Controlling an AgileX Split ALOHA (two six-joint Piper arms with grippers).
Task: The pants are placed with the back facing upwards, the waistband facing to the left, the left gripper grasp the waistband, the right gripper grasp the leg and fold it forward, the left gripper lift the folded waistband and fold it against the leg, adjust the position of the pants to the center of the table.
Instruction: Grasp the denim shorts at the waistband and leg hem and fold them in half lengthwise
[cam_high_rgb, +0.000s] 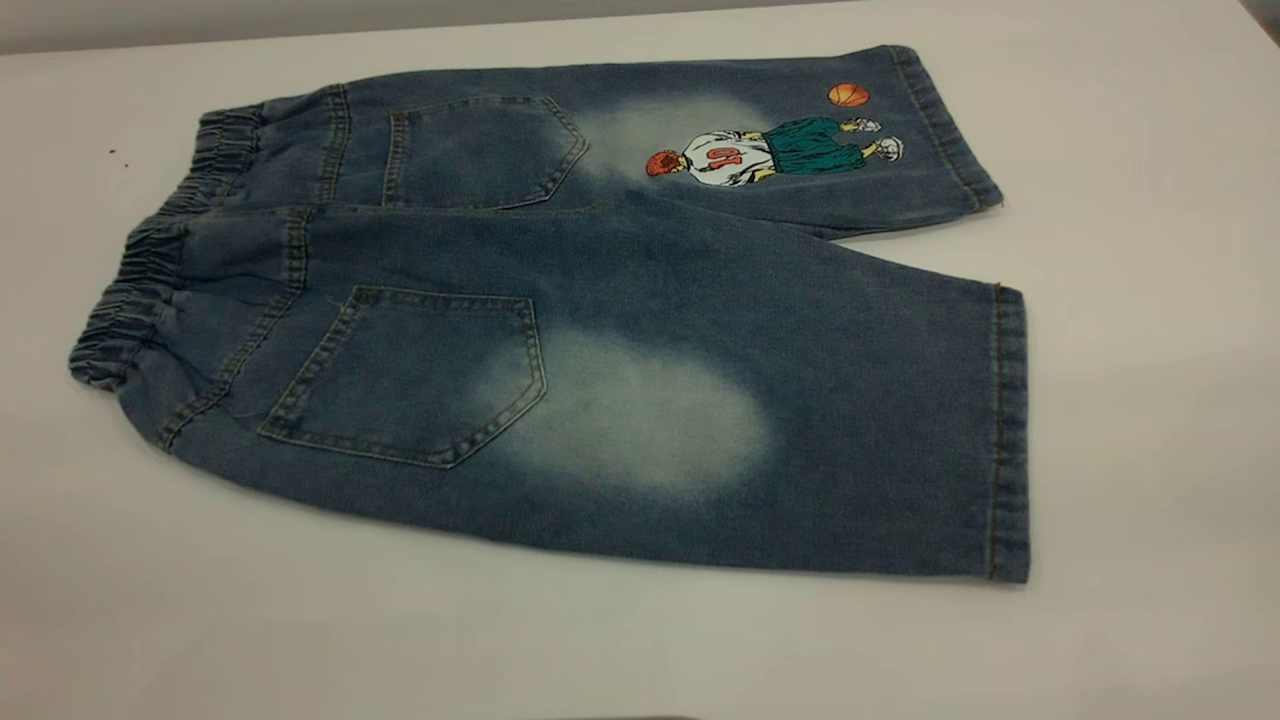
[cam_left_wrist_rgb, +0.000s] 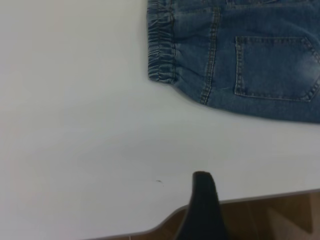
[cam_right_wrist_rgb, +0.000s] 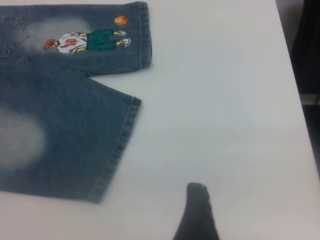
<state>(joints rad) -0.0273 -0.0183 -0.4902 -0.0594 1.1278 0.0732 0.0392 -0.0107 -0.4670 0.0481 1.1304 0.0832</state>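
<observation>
The pants (cam_high_rgb: 620, 330) lie flat on the table (cam_high_rgb: 1150, 300), back pockets up. The ruched waistband (cam_high_rgb: 150, 270) is at the left. The plain leg (cam_high_rgb: 800, 420) with the pale oval is nearer; the cartoon leg (cam_high_rgb: 770, 150) lies behind it. Neither arm appears in the exterior view. In the left wrist view my left gripper (cam_left_wrist_rgb: 248, 200) hangs over the table's edge, apart from the waistband (cam_left_wrist_rgb: 161, 45). One dark finger (cam_left_wrist_rgb: 202, 200) shows, with no second one beside it. My right gripper (cam_right_wrist_rgb: 225, 202) hovers over bare table beyond the leg's hem (cam_right_wrist_rgb: 117, 150), one finger (cam_right_wrist_rgb: 197, 210) showing.
A rounded table corner and brown floor (cam_left_wrist_rgb: 270, 217) lie under the left gripper. A dark gap (cam_right_wrist_rgb: 307, 60) runs past the table's right edge. Bare tabletop surrounds the pants on all sides.
</observation>
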